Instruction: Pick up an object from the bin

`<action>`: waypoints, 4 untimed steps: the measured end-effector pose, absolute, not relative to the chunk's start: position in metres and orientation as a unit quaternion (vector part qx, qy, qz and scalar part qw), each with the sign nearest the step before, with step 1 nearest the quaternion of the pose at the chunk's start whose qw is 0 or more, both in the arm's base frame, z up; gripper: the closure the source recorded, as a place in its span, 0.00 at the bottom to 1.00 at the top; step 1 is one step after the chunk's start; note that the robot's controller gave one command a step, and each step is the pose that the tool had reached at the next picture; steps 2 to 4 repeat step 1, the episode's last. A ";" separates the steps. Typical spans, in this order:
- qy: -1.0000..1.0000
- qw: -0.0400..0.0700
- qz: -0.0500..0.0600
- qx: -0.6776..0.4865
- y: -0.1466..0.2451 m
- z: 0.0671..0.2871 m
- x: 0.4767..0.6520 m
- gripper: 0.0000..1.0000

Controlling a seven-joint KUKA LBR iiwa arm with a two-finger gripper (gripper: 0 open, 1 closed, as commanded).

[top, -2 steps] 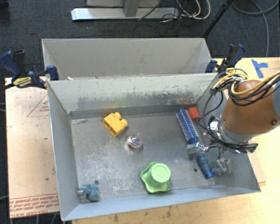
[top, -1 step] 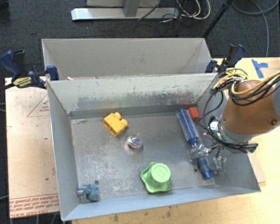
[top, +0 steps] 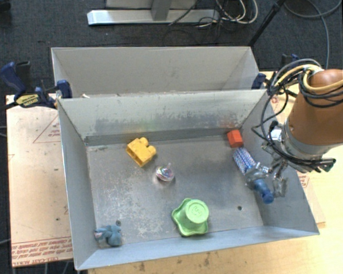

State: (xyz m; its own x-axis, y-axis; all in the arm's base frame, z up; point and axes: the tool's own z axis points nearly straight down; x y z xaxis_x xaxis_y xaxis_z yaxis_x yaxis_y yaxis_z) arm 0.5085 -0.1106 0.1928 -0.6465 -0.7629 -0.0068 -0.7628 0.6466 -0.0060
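Note:
My gripper [top: 272, 178] hangs low at the bin's right wall, under the orange wrist cover. Right at its tip lies a small blue piece [top: 265, 191], touching or nearly touching the metal parts; whether it is gripped I cannot tell. A blue-and-white patterned oblong thing [top: 242, 159] lies slanted just up and left of the gripper, against the right wall. An orange-red cube [top: 234, 137] rests in the far right corner of the floor, beyond it.
A green round cup-like thing [top: 191, 217] lies near the front middle. A yellow block [top: 140, 150] sits at the back left, and a small clear pinkish ball [top: 165, 174] sits mid-floor. A grey-blue lump [top: 109, 236] is in the front left corner.

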 end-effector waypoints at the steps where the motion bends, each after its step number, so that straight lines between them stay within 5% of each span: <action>1: 0.910 0.003 -0.002 -0.415 -0.117 0.250 0.514 1.00; 4: 0.910 0.003 -0.002 -0.415 -0.117 0.250 0.514 1.00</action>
